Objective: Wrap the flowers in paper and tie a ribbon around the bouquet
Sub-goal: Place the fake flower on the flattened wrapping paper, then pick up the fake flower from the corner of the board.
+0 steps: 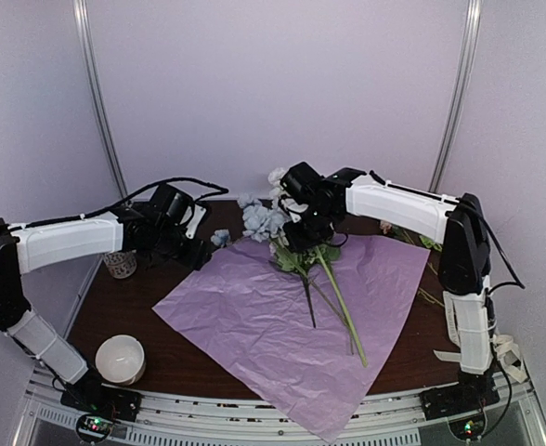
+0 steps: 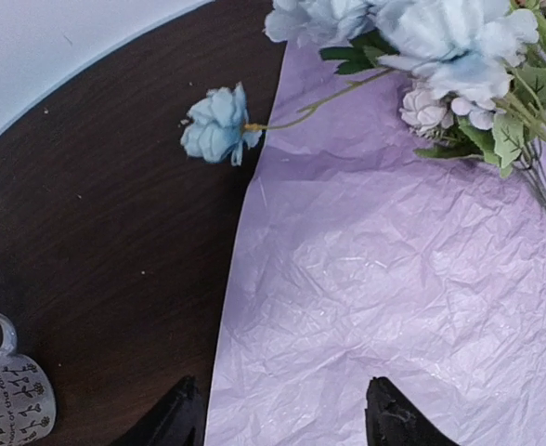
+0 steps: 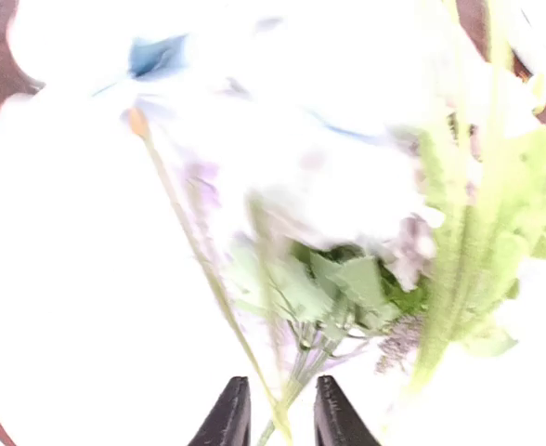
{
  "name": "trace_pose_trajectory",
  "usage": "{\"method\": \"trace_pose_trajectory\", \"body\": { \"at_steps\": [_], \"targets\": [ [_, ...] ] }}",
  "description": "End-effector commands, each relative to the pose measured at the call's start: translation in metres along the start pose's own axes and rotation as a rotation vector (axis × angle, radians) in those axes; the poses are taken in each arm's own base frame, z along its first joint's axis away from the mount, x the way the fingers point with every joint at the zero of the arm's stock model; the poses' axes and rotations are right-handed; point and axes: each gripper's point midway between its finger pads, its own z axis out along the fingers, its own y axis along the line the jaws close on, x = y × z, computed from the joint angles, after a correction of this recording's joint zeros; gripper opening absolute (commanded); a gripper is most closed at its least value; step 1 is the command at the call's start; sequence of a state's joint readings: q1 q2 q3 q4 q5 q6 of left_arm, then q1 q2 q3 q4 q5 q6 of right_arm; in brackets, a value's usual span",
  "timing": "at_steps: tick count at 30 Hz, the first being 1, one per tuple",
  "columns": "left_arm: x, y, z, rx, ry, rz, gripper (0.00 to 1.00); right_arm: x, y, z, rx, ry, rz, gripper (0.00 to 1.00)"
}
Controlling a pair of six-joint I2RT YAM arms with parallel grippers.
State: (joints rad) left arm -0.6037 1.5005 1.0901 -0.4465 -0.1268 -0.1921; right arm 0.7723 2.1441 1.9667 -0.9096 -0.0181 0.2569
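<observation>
- mug [image 1: 120, 265]: pale, patterned, upright on the dark table [image 1: 115, 311], far left, beside my left arm
- bowl [image 1: 120, 359]: white, upright, at the table's near left corner, apart from the sheet
- left gripper [image 2: 282, 420]: mine; jaws wide apart, holding nothing; hovers over the sheet's left edge, one fingertip above bare wood, the other above the sheet
- paper [image 1: 282, 321]: pink-lilac, crinkled, spread flat as a diamond over the middle of the table, its near corner reaching the front edge
- flowers [image 1: 275, 223]: white and pale blue heads bunched at the sheet's far corner, green stalks lying on it and pointing toward me; one blue bloom [image 2: 215, 125] juts left, off the sheet, over the wood
- right gripper [image 3: 280, 420]: mine; hovers above the bunch just below the heads; fingertips narrowly apart with thin stalks running between them; wrist view blurred and washed out, so I cannot tell whether they pinch
- ribbon [image 1: 507, 348]: cream-white loops at the table's right edge, beside my right arm's base
</observation>
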Motion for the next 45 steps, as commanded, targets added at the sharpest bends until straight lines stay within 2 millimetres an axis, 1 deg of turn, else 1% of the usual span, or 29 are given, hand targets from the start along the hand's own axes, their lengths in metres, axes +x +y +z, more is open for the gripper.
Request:
{"method": "trace_pose_trajectory", "body": {
  "at_steps": [1,3,4,6,7,9,12,13,14,15,16,18,19,20,22,24,26,28,31,33,34,35,40,42,43,45],
  "targets": [
    [-0.003,0.001,0.014,-0.001,0.005,-0.012,0.63,-0.018,-0.016,-0.064,0.026,-0.098,-0.003,0.33],
    [-0.002,0.001,0.016,-0.004,0.010,-0.006,0.63,-0.019,-0.024,-0.086,0.000,-0.136,0.017,0.41],
    [-0.002,0.001,0.017,-0.008,0.013,-0.003,0.63,-0.018,-0.030,-0.094,-0.010,-0.154,0.032,0.44],
    [0.000,0.003,0.019,-0.017,0.021,0.002,0.63,-0.012,-0.052,-0.112,-0.008,-0.188,0.075,0.47],
    [0.000,0.003,0.019,-0.020,0.024,0.006,0.63,-0.006,-0.067,-0.118,0.007,-0.196,0.100,0.48],
    [-0.001,0.004,0.018,-0.025,0.021,0.011,0.63,0.009,-0.107,-0.126,0.062,-0.209,0.175,0.48],
    [-0.002,0.006,0.018,-0.032,0.025,0.021,0.62,0.038,-0.181,-0.134,0.153,-0.219,0.311,0.49],
    [-0.003,0.006,0.017,-0.034,0.024,0.023,0.62,0.058,-0.211,-0.129,0.218,-0.191,0.359,0.50],
    [-0.004,0.006,0.016,-0.034,0.024,0.025,0.63,0.074,-0.241,-0.128,0.293,-0.164,0.405,0.51],
    [-0.006,0.006,0.015,-0.034,0.020,0.026,0.63,0.090,-0.267,-0.126,0.351,-0.124,0.443,0.51],
    [-0.008,0.006,0.013,-0.034,0.015,0.025,0.62,0.105,-0.291,-0.122,0.385,-0.082,0.484,0.52],
    [-0.012,0.006,0.009,-0.030,0.003,0.021,0.63,0.132,-0.330,-0.112,0.414,-0.017,0.577,0.51],
    [-0.013,0.005,0.008,-0.026,0.000,0.019,0.63,0.142,-0.345,-0.107,0.424,0.011,0.612,0.51],
    [-0.015,0.005,0.006,-0.022,-0.004,0.018,0.63,0.154,-0.365,-0.104,0.443,0.035,0.652,0.51],
    [-0.017,0.004,0.002,-0.017,-0.013,0.013,0.63,0.170,-0.390,-0.093,0.465,0.088,0.690,0.51],
    [-0.018,0.004,-0.002,-0.015,-0.017,0.007,0.63,0.184,-0.410,-0.079,0.475,0.157,0.714,0.51],
    [-0.020,0.005,-0.007,-0.015,-0.024,0.005,0.63,0.196,-0.427,-0.067,0.489,0.233,0.729,0.51],
    [-0.021,0.007,-0.012,-0.022,-0.031,0.006,0.63,0.205,-0.441,-0.057,0.497,0.286,0.739,0.51],
    [-0.024,0.010,-0.016,-0.041,-0.035,0.005,0.63,0.218,-0.450,-0.042,0.467,0.346,0.751,0.51],
    [-0.025,0.011,-0.017,-0.042,-0.035,0.003,0.63,0.225,-0.449,-0.032,0.425,0.391,0.750,0.49],
    [-0.026,0.011,-0.017,-0.043,-0.035,0.003,0.63,0.230,-0.445,-0.027,0.395,0.416,0.748,0.48],
    [-0.027,0.011,-0.016,-0.044,-0.033,0.003,0.63,0.230,-0.443,-0.024,0.367,0.427,0.745,0.47],
    [-0.032,0.012,-0.013,-0.055,-0.026,0.014,0.63,0.234,-0.439,-0.020,0.327,0.479,0.742,0.40],
    [-0.034,0.012,-0.013,-0.056,-0.024,0.019,0.63,0.237,-0.432,-0.017,0.282,0.507,0.740,0.40],
    [-0.035,0.013,-0.013,-0.057,-0.026,0.019,0.63,0.238,-0.428,-0.015,0.261,0.517,0.736,0.37],
    [-0.036,0.013,-0.013,-0.058,-0.027,0.022,0.63,0.239,-0.426,-0.015,0.253,0.512,0.733,0.22]
  ]
}}
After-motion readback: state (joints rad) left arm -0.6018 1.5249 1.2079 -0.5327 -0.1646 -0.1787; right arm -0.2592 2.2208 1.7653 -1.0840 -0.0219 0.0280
